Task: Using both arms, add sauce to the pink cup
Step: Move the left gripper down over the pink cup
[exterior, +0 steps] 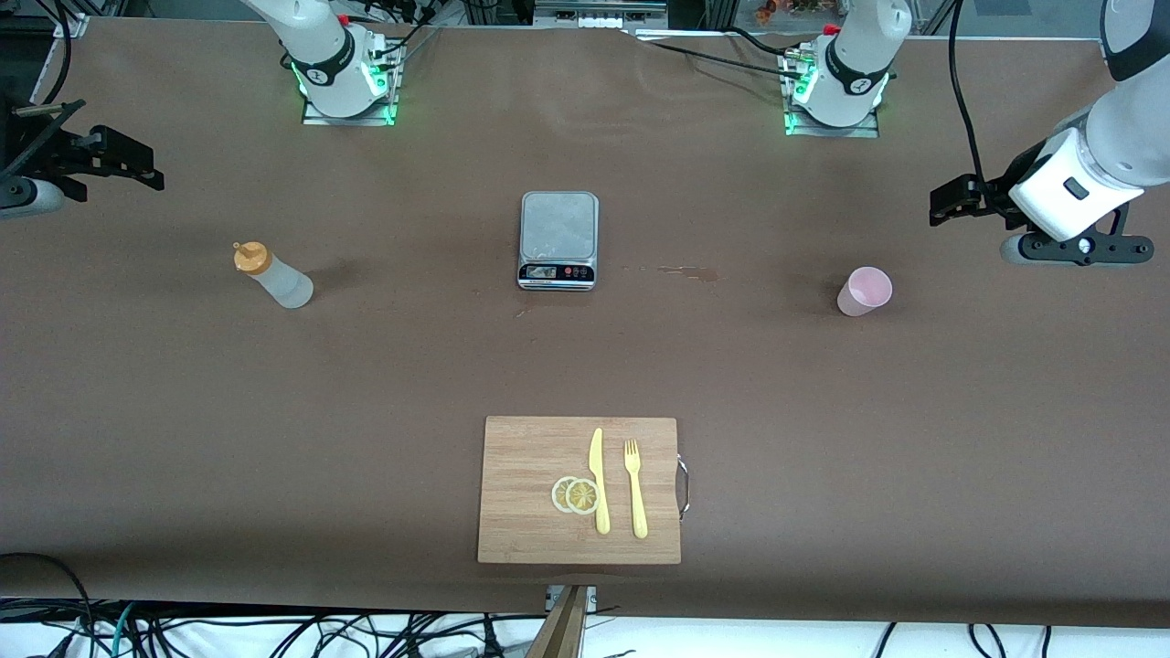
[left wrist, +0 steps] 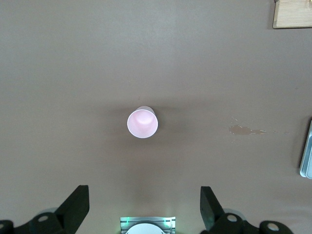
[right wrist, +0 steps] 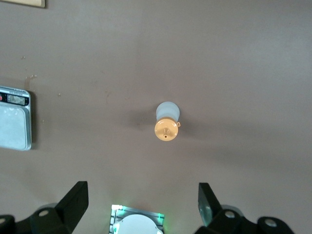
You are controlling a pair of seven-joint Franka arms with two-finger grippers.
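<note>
The pink cup (exterior: 864, 291) stands upright on the counter (exterior: 366, 384) toward the left arm's end; the sauce bottle (exterior: 272, 276) stands toward the right arm's end. Both the left hand (left wrist: 145, 207) and the right hand (right wrist: 142, 204) hang released, high above them. Each should descend centred before clenching.

Seen from straight above, the sauce bottle (right wrist: 167, 121) stands upright on the brown tabletop (right wrist: 234, 63), its orange nozzle cap facing the camera and the whitish body showing just past it. The right tool (right wrist: 141, 207) hangs high over the tabletop with its two black fingers (right wrist: 75, 200) spread wide, nothing between them (the bottle lies well clear of both). The silver scale (right wrist: 13, 117) shows at one edge of the view, its display strip visible. A corner of a wooden board (right wrist: 24, 2) peeks in at another edge. A green-lit arm base (right wrist: 139, 222) shows between the fingers.
</note>
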